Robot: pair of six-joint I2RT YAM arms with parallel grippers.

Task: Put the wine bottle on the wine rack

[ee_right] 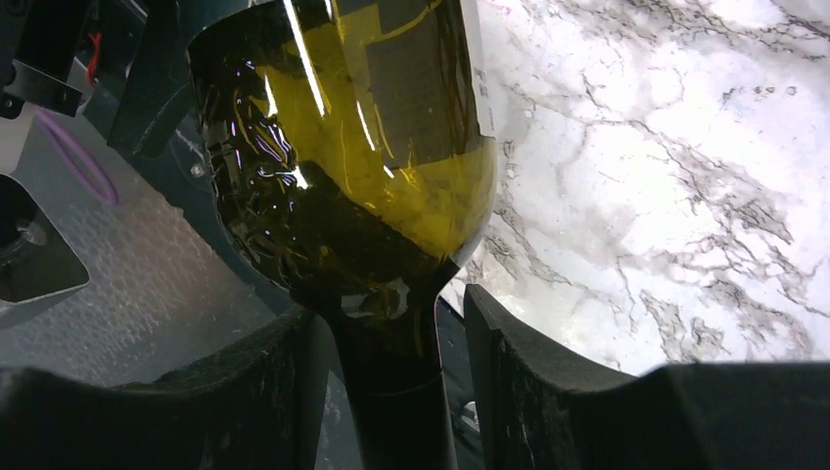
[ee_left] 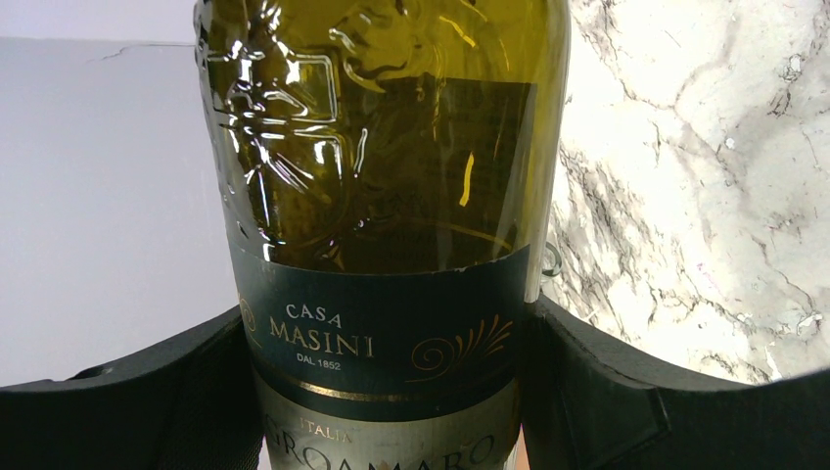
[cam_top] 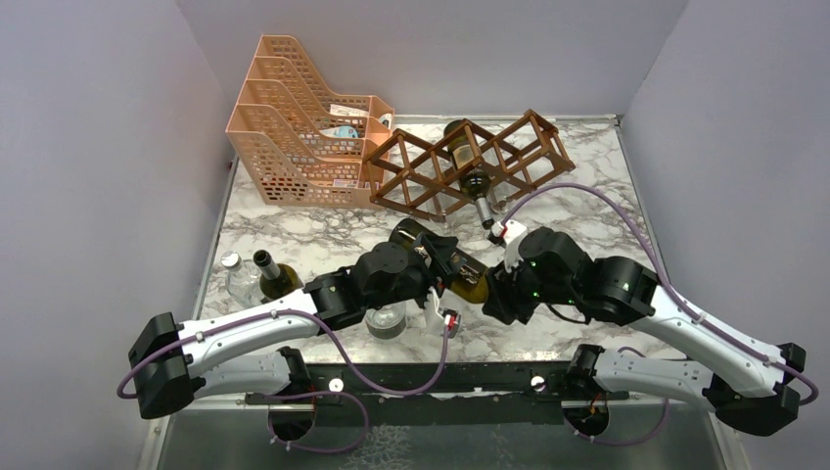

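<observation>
**A:** What has the left gripper (ee_left: 387, 318) got?

**B:** The wine bottle (ee_left: 391, 147). Its two black fingers (ee_left: 587, 392) press on either side of the body, right at the dark label (ee_left: 382, 343) that reads "Casa Masini". The jaws stand part-way apart, closed onto the glass, with no gap on either side.

**A:** And the right gripper (ee_right: 390, 308)?

**B:** It sits around the bottle's neck (ee_right: 396, 411), just below the shoulder, with the jaws partly open. On one side a thin gap shows between finger and neck. On the other it is black pad against dark glass, and I cannot tell whether they touch. I would not call it a grip.

**A:** Where is the bottle over the table?

**B:** From the top camera it lies tilted between the two wrists, over the near middle of the marble table (cam_top: 294, 235). Its base points toward the back left and its neck toward the right gripper.

**A:** And the wine rack (cam_top: 514, 162)?

**B:** At the back of the table, just behind the held bottle. One dark bottle (cam_top: 477, 181) already lies in one of its diamond openings, neck pointing toward the arms. The peach file tray (cam_top: 284, 127) stands just beside the rack, on its left.

**A:** Anything near the arms?

**B:** An upright green bottle (cam_top: 274, 276) and a clear capped bottle (cam_top: 233, 274), both by the left arm.
</observation>
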